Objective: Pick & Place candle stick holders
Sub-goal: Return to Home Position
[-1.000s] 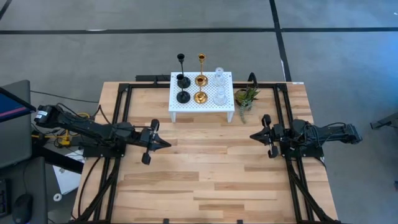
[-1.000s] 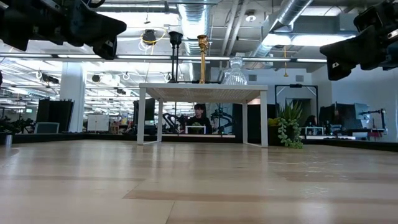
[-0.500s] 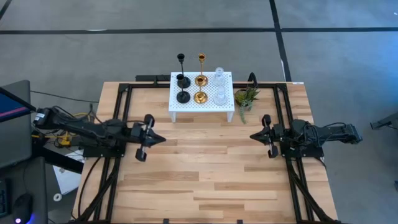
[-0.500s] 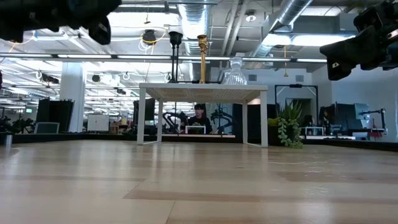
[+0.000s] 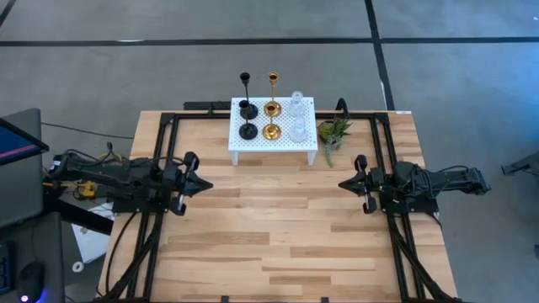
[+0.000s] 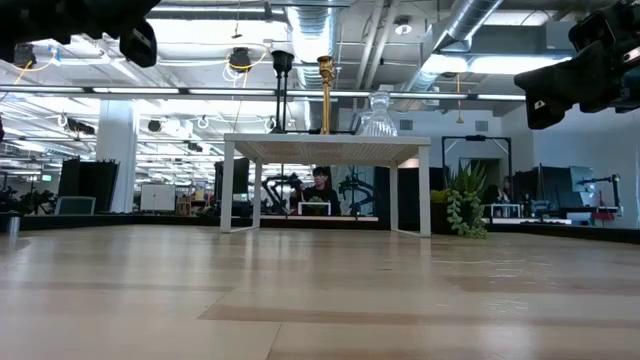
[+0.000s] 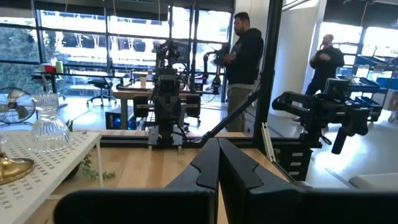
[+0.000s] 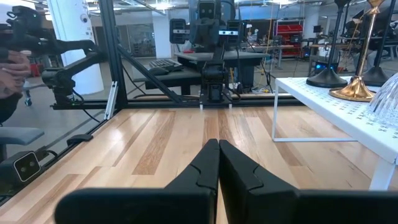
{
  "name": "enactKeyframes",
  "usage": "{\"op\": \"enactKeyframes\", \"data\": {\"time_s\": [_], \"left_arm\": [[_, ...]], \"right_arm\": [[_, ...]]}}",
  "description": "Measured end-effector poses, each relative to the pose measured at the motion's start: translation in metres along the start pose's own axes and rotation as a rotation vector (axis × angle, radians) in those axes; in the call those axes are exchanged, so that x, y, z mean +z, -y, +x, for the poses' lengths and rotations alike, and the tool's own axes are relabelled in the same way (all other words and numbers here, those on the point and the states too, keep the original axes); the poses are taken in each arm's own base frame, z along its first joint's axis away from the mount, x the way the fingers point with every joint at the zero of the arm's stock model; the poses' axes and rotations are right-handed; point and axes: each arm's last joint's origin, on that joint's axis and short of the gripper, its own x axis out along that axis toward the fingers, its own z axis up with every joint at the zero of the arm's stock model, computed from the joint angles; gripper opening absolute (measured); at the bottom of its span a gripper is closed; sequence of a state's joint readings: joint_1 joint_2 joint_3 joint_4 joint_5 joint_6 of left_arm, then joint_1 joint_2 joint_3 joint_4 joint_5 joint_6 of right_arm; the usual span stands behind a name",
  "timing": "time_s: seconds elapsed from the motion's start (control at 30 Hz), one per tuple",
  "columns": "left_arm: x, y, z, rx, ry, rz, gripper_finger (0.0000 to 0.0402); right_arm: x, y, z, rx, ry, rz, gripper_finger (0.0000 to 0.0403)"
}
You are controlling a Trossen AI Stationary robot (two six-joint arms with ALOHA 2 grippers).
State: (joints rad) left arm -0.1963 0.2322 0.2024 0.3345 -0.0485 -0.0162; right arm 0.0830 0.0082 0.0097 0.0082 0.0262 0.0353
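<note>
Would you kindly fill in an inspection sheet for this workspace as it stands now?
Surface: wooden table with dark frame rails along its sides.
Job's things: six candle stick holders on the white perforated stand: black pair, gold pair, clear glass pair.
Clutter: small potted plant beside the stand's right end.
Grippers: left hand and right hand both shut and empty, held above the table, apart from the stand.
Cables: yellow wires at the left arm's base.
Surroundings: two people standing beyond the table; a screen to its left.
</note>
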Motion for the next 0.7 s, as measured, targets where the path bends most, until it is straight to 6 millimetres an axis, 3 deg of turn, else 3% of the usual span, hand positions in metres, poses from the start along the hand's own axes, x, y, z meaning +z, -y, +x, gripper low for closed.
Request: {"op": "enactKeyframes", "data": {"time_s": [0.7], "left_arm": [[0.007,-0.001,-0.026,-0.001,0.043,-0.021,0.0004]], "right_arm": [[0.000,0.000,0.000,0.000,0.000,0.000,0.0000]]}}
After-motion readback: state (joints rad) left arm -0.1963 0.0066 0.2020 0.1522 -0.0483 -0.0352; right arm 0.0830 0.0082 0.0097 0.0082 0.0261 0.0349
